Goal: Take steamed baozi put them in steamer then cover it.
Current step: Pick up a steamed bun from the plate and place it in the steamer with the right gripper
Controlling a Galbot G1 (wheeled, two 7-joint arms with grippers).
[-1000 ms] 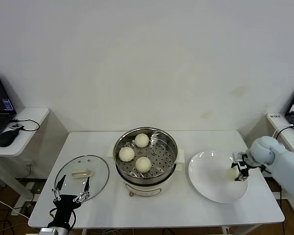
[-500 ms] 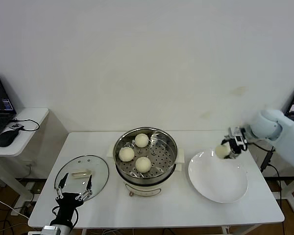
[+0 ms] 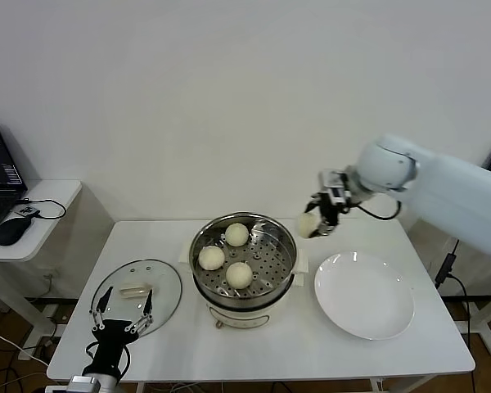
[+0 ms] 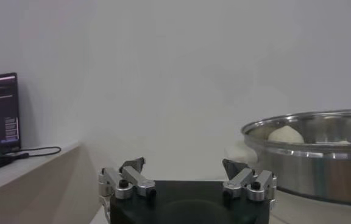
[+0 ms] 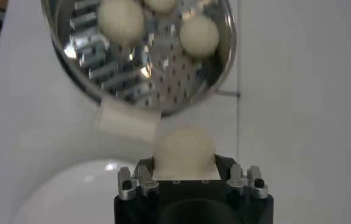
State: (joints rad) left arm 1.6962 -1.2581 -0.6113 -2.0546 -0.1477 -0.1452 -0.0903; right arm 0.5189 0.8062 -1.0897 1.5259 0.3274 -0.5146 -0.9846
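The steel steamer (image 3: 283, 240) stands mid-table on its cream base with three baozi (image 3: 239, 274) on its perforated tray; it also shows in the right wrist view (image 5: 90, 49). My right gripper (image 3: 315, 219) is shut on the fourth baozi (image 3: 308, 224) in the air just right of the steamer's rim, above the table. In the right wrist view that baozi (image 5: 184, 150) sits between the jaws. The glass cover (image 3: 168, 282) with its cream handle lies flat on the table's left. My left gripper (image 3: 119, 314) is open, raised above the table at the front edge by the cover.
A white plate (image 3: 364, 295) lies bare to the right of the steamer. A side table on the left holds a laptop (image 3: 0, 168) and a mouse (image 3: 12, 231). Another laptop shows at the far right edge.
My right gripper lifted the baozi off the white plate and carried it up and to the left, to the steamer's right rim. The left arm barely moved.
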